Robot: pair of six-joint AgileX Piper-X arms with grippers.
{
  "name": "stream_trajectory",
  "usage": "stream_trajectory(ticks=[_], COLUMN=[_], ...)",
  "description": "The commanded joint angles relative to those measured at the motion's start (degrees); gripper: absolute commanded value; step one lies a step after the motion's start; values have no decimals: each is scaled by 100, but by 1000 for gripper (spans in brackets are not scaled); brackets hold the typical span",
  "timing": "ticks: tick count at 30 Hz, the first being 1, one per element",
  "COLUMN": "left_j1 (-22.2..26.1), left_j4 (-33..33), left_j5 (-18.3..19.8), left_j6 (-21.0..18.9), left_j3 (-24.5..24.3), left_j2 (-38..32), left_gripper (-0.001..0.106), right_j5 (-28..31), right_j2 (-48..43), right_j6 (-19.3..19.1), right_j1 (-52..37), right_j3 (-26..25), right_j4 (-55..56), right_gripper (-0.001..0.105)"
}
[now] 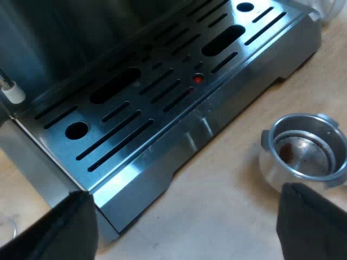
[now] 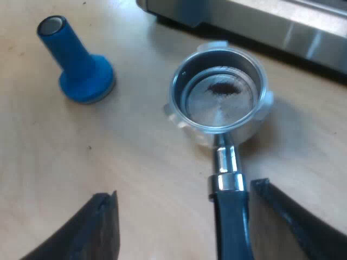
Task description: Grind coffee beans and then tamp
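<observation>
Right gripper spread wide, holder handle between its fingers, blue tamper nearby

Pale wood-grain counter, matte light beige, faint darker streaks and a few small specks in the surface, soft even light, gentle blurred shadows on the wood
</observation>
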Motion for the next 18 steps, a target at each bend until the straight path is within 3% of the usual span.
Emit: stream_trajectory(ticks=[1, 12, 18], left_j1=[3, 3, 3], left_j4=[595, 1530, 1542], left_j5=[39, 39, 39], left_j6=[-61, -129, -681], left_j3=[-326, -1212, -1668], left_j2=[-165, -673, -669], left_gripper=[70, 70, 70], right_j5=[-101, -101, -101], right_j2=[-40, -40, -40], right_j6=[72, 11, -32], right_j1=[-32, -32, -478], right_j3=[-427, -1742, -2311], right_j4=[620, 1797, 2387], right_gripper=[55, 55, 55])
